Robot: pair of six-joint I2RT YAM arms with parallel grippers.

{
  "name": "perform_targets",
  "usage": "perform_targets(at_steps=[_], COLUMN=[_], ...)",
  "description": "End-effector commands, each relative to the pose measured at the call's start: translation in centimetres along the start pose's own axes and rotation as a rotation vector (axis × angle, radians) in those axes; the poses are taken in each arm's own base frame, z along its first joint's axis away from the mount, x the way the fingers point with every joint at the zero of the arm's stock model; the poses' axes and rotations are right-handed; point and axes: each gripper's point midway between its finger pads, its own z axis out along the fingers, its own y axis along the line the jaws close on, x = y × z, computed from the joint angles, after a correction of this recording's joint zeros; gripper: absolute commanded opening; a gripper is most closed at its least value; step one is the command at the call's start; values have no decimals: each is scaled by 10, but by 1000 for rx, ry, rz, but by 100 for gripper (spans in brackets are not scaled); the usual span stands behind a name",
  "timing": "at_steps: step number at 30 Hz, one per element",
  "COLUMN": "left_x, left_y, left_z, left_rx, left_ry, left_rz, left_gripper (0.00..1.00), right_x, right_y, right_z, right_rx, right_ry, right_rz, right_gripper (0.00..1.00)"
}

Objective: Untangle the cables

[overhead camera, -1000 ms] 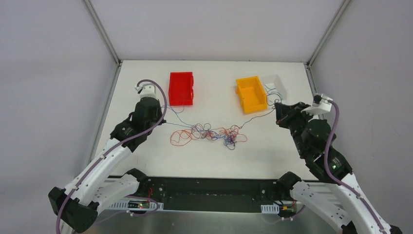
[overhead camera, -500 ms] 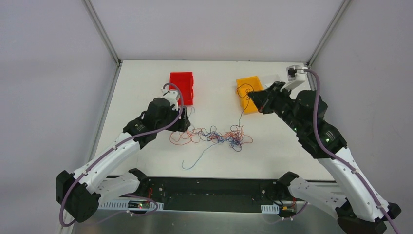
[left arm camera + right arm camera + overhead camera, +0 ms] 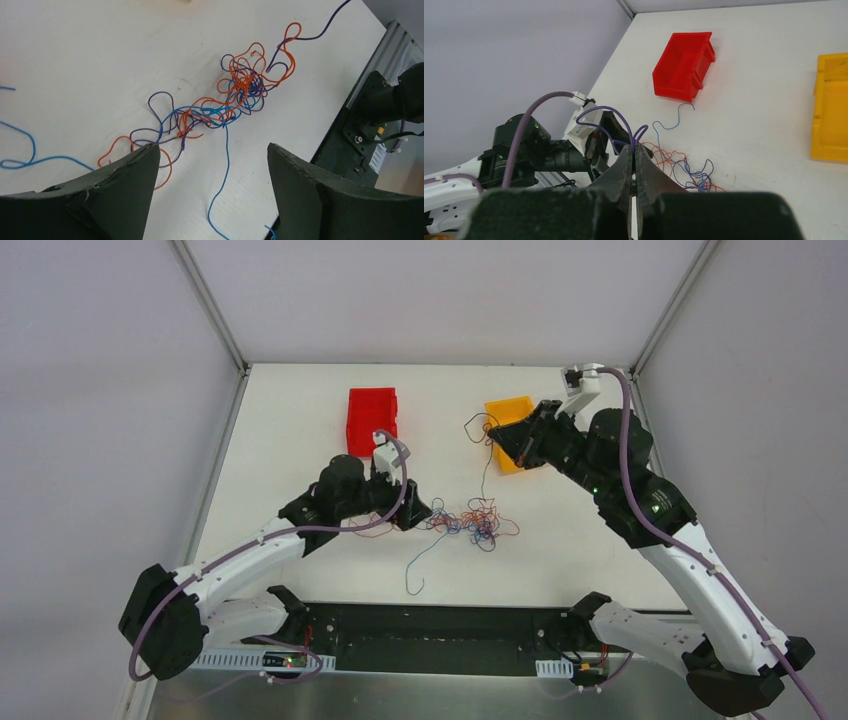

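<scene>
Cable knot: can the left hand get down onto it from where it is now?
Probably yes. The left hand is open and sits right beside the cable knot, strands lying between its fingers; nothing but wires and table beneath it.

Both arms reach out over the table.
The left gripper (image 3: 412,513) sits low with its jaws spread wide; the right gripper (image 3: 497,436) is raised, fingers (image 3: 626,165) pinched together on a thin dark strand (image 3: 487,465).

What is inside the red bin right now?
The red bin looks empty in the right wrist view: only bare red walls show, though its near wall hides part of the floor. A loose blue wire lies on the table beside it, not inside.
</scene>
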Motion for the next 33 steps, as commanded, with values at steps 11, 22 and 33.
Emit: perform_targets(at_steps=[11, 22, 33], left_x=[-94, -101, -33], left_y=[-77, -103, -59], left_z=[57, 90, 139], left_rx=[358, 446, 254], left_ry=[-233, -230, -121], left_rz=[173, 113, -124], left_gripper=[80, 74, 37], right_x=[-37, -47, -120], right_y=[37, 36, 47], right_z=[-4, -2, -26], right_rx=[-132, -101, -43], right_ry=[-84, -107, -322], right_rz=[28, 55, 18], right_gripper=[0, 0, 0])
